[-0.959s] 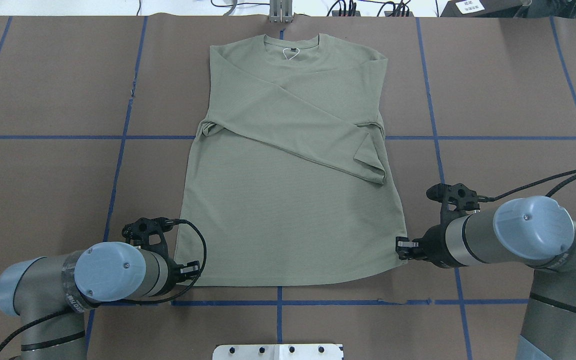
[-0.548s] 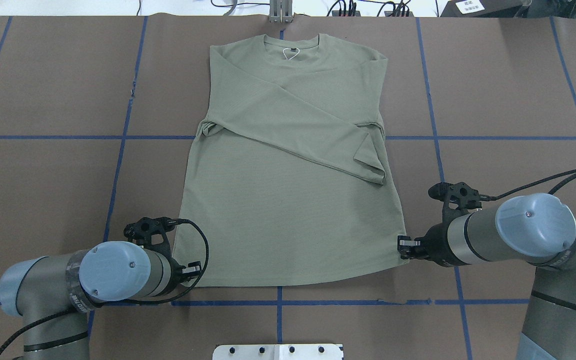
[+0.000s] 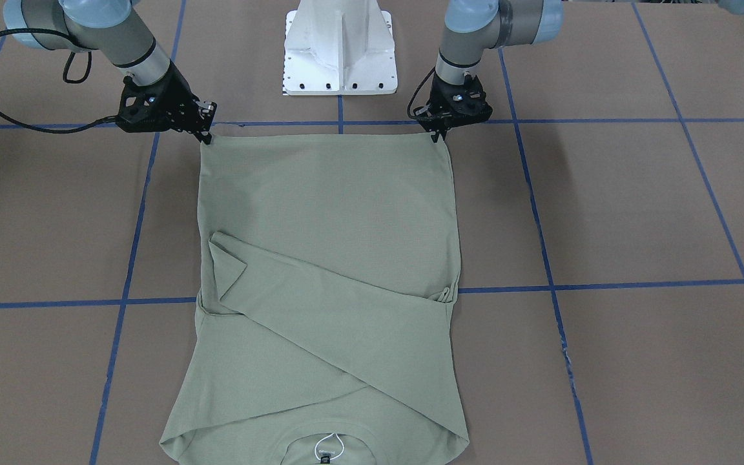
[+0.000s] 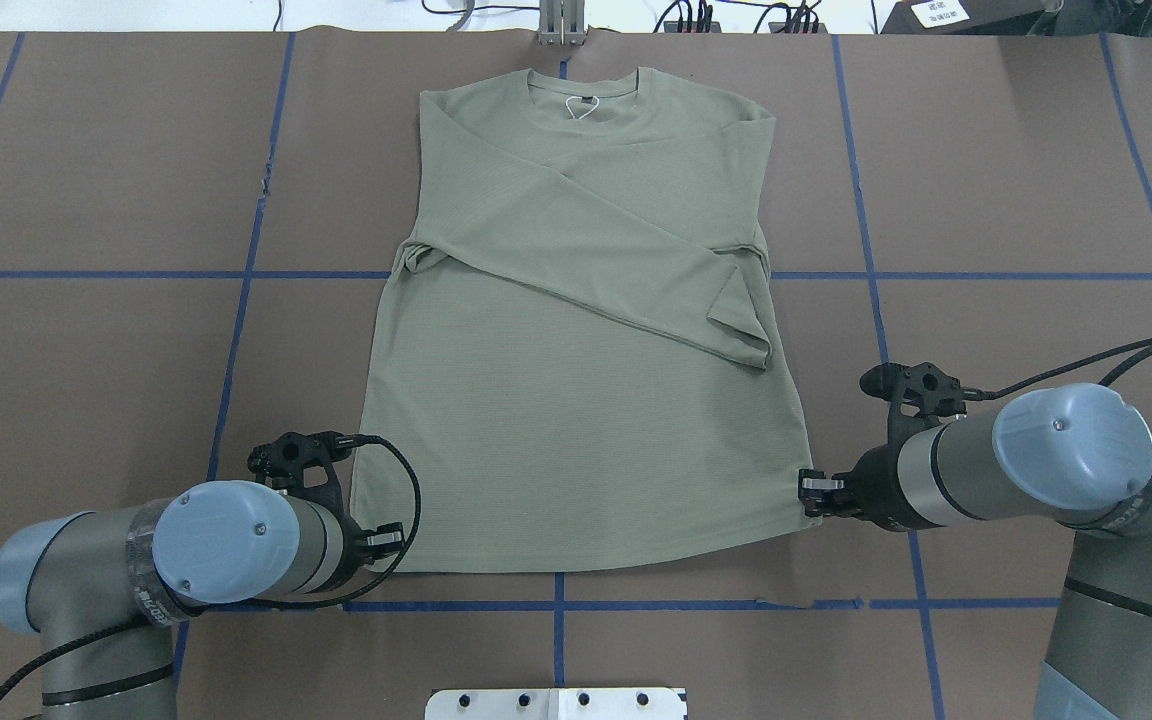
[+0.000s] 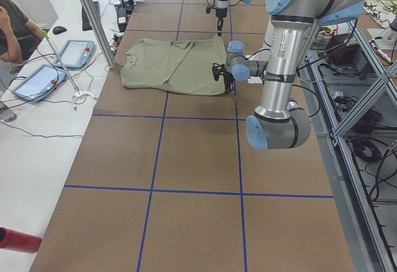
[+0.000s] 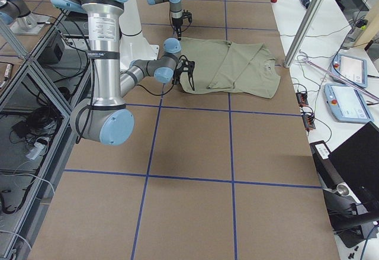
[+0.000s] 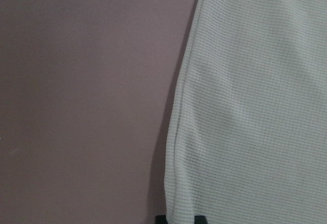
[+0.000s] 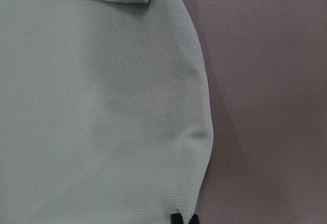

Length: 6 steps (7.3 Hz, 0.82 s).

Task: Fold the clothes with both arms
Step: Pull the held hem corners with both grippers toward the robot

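Note:
The sage-green shirt [image 4: 576, 420] lies flat on the brown table, neck and dark label [image 4: 584, 100] at the far side, both sleeves folded across the chest. My left gripper [image 4: 391, 540] sits at the near left hem corner, closing on the shirt's edge; the left wrist view shows cloth [image 7: 255, 106] puckered between the fingertips [image 7: 199, 219]. My right gripper [image 4: 808, 492] sits at the near right hem corner, shut on it; the right wrist view shows the corner [image 8: 202, 147] bunched above the tips. In the front view the left gripper [image 3: 440, 134] and right gripper [image 3: 206, 135] touch the hem corners of the shirt [image 3: 327, 213].
The white pedestal base [image 3: 340, 45] stands just behind the hem. Blue tape lines [image 4: 236, 330] grid the table. A metal post [image 4: 561, 25] stands at the far edge. An operator [image 5: 15, 30] and tablets [image 5: 74, 52] are beyond the table's far side.
Both grippers have shifted slightly at the hem corners, the right one a little to the right. The shirt lies as before.

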{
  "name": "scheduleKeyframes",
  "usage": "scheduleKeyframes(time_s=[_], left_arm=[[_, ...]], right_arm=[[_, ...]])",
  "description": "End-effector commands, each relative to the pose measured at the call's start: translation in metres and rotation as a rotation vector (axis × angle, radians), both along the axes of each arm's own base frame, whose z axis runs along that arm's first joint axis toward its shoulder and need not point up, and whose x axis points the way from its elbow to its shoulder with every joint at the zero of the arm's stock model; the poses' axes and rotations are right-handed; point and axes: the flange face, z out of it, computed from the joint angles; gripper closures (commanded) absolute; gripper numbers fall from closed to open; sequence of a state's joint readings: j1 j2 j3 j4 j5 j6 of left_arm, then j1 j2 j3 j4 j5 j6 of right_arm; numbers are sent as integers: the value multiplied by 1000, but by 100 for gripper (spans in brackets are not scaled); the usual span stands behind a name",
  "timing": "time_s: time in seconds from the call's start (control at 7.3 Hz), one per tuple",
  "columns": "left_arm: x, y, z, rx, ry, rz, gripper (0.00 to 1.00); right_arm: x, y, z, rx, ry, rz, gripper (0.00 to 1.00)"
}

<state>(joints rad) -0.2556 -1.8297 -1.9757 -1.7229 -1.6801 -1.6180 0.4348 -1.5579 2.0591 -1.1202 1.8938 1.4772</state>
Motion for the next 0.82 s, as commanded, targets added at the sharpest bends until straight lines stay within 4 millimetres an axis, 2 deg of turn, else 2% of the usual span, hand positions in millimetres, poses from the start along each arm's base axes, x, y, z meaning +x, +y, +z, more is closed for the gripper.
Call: scheduleKeyframes(time_s=[0.0,0.27,0.41,0.55,0.69], left_arm=[[-6,1,-9,-3,8,-4,100],[-27,7,-31,-2,24,0,100],[-40,12,-47,1,37,3,100],[-48,26,-61,3,52,27,100],[-55,49,-74,-25,55,46,100]], right_arm=[[2,0,-2,0,-4,-1,100],[20,-4,-5,-37,-26,-22,100],[37,5,-5,-60,-34,-47,100],[55,16,-9,-68,-45,-65,100],[69,29,-12,-99,-60,-114,100]])
